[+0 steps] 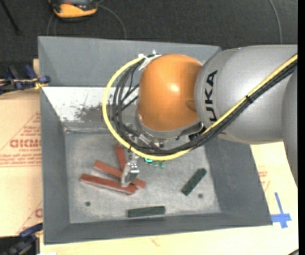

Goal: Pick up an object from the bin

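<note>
Red-brown bars point(105, 183), likely light and stiff, lie crossed left of centre on the bin point(54, 158) floor under the jaws, whose state cannot be told; grip across the narrow width.

Bin point(57, 158) is dull grey sheet metal, its floor scuffed and speckled. The red-brown sticks point(107, 183) right at the gripper point(129, 179) look matt, wood or plastic, can't tell which, same for the dark green bars point(146, 212) lying further out from it. Orange cover point(165, 92) above it is smooth and glossy, and the gripper itself is bare shiny metal.
</note>
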`<state>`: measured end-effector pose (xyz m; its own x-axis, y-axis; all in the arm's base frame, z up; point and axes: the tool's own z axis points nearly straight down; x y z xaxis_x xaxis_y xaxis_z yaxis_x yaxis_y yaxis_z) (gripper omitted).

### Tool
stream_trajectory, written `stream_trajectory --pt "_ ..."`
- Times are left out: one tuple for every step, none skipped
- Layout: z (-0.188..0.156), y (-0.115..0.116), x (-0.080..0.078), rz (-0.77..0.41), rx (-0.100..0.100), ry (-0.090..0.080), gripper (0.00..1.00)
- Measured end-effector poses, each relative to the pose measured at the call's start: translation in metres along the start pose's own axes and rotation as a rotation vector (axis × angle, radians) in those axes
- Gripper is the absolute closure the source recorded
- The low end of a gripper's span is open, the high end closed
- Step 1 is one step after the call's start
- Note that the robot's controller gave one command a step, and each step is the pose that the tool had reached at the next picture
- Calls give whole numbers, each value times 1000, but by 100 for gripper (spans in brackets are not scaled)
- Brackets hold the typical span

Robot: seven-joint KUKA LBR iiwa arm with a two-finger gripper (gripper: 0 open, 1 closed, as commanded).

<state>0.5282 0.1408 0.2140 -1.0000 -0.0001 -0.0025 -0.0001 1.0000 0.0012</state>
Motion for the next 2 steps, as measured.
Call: stream_trajectory --pt "0 0 0 0 0 0 0" --pt "46 5 -6 10 -2 -8 0"
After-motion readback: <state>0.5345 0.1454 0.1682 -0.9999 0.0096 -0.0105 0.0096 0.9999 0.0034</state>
